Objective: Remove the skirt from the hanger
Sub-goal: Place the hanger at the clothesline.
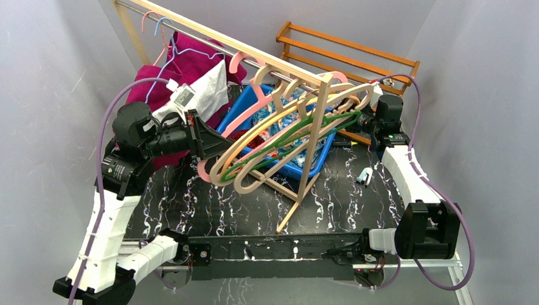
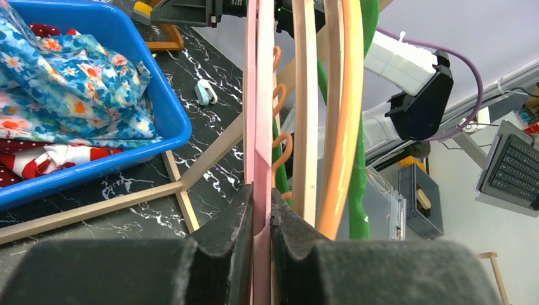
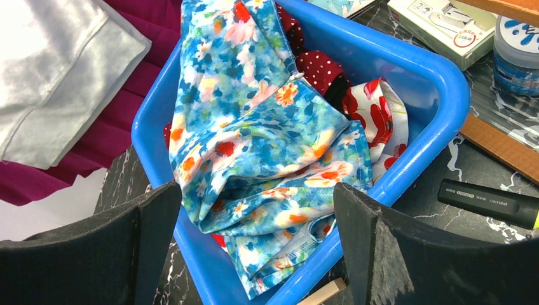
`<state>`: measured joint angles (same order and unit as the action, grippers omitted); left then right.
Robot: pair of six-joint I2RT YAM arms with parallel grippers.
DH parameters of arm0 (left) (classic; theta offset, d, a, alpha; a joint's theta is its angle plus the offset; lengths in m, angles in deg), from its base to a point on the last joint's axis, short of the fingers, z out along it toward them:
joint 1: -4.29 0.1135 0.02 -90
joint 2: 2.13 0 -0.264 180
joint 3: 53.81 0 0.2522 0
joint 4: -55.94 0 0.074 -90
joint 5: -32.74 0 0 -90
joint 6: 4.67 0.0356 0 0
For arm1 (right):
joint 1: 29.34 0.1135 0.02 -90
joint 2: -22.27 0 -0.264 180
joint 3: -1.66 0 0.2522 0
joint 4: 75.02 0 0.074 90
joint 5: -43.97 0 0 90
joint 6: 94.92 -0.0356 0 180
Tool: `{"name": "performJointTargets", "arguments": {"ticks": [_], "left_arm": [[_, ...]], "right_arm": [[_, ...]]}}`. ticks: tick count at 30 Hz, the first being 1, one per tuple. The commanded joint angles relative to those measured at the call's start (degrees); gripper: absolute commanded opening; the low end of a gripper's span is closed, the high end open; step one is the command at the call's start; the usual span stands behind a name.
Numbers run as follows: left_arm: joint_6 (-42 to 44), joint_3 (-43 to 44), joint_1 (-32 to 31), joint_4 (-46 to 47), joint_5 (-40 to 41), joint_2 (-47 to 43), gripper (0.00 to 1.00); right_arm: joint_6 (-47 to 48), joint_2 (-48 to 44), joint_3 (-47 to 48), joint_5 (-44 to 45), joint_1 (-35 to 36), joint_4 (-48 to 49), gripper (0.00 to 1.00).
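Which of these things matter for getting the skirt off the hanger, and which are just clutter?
Job: pink hanger, clamped in the left gripper; open right gripper over the floral garment in the blue bin.
Lying about: black marker, white clip, wooden hangers, green hanger, wooden shelf.

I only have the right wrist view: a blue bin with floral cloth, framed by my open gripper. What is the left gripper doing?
Observer: The left gripper is shut on a pink hanger.
Operator: Anything hanging on it?
Observer: No cloth shows on it; it hangs beside other bare hangers on a rail.
Operator: Where are those from my gripper?
Observer: Between the right gripper and the left one, above the bin.
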<state>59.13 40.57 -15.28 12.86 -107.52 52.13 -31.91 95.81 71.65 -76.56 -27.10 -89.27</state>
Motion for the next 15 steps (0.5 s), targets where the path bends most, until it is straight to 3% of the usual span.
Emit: {"name": "performJointTargets", "arguments": {"ticks": [1, 5, 7, 15], "left_arm": [[1.76, -0.21, 0.13, 0.86, 0.23, -1.84, 0.18], [4.44, 3.13, 0.14, -6.63, 13.91, -3.32, 0.54], [5.04, 5.97, 0.12, -11.46, 20.98, -2.70, 0.65], [6.02, 16.64, 0.13, -23.83, 42.48, 2.14, 0.75]], "right_arm": [[0.79, -1.07, 1.86, 0.23, -0.30, 0.80, 0.97], [0.88, -1.43, 1.91, 0.29, -0.26, 0.75, 0.98], [0.97, -1.54, 1.68, 0.06, -0.31, 0.96, 0.98], [2.36, -3.41, 0.29, -0.65, -0.31, 1.10, 0.98]]}}
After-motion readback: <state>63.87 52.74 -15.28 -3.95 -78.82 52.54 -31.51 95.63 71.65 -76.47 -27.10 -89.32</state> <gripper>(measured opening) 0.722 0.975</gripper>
